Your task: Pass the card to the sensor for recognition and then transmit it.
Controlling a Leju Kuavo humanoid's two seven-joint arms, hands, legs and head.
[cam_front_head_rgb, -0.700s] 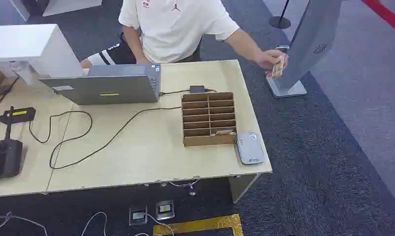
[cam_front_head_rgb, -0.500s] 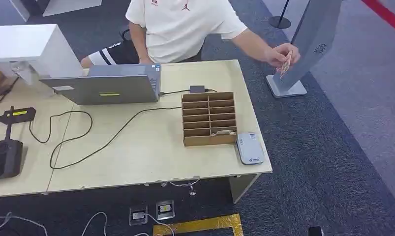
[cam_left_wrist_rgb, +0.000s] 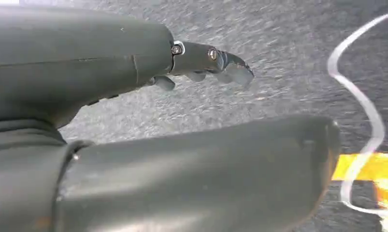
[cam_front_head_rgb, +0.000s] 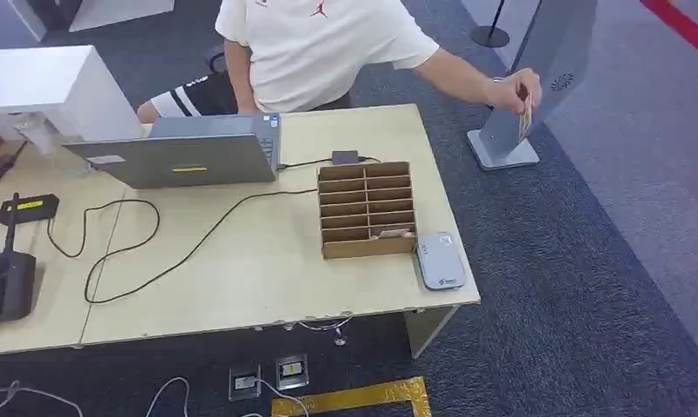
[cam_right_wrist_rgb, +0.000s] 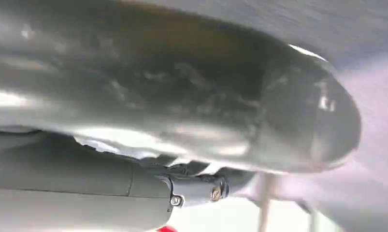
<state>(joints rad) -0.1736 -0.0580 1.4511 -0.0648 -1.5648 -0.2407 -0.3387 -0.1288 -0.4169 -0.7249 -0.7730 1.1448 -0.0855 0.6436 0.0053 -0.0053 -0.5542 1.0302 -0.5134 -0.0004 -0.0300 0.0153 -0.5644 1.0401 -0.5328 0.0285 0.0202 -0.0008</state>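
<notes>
A person in a white shirt stands behind the table and holds a tan card [cam_front_head_rgb: 524, 119] out to the right, beside a grey floor stand [cam_front_head_rgb: 536, 69]. On the table's front right corner lies the grey card sensor [cam_front_head_rgb: 440, 260]. Just left of it stands a cardboard slot rack [cam_front_head_rgb: 366, 208], with another card [cam_front_head_rgb: 395, 233] in a bottom right slot. My left hand [cam_left_wrist_rgb: 201, 96] hangs over the dark carpet, thumb and fingers apart and holding nothing. My right hand [cam_right_wrist_rgb: 196, 145] is close and blurred, with nothing seen in it.
The wooden table [cam_front_head_rgb: 241, 287] carries an open laptop [cam_front_head_rgb: 184, 152], black cables [cam_front_head_rgb: 119, 252] and a black device [cam_front_head_rgb: 2, 282] at the left edge. A white box [cam_front_head_rgb: 49, 82] stands at the back left. Floor sockets [cam_front_head_rgb: 267, 375] and yellow tape [cam_front_head_rgb: 354, 398] lie in front of the table.
The person's hand has carried the card slightly further right, still beside the grey stand. The head view has shifted slightly.
</notes>
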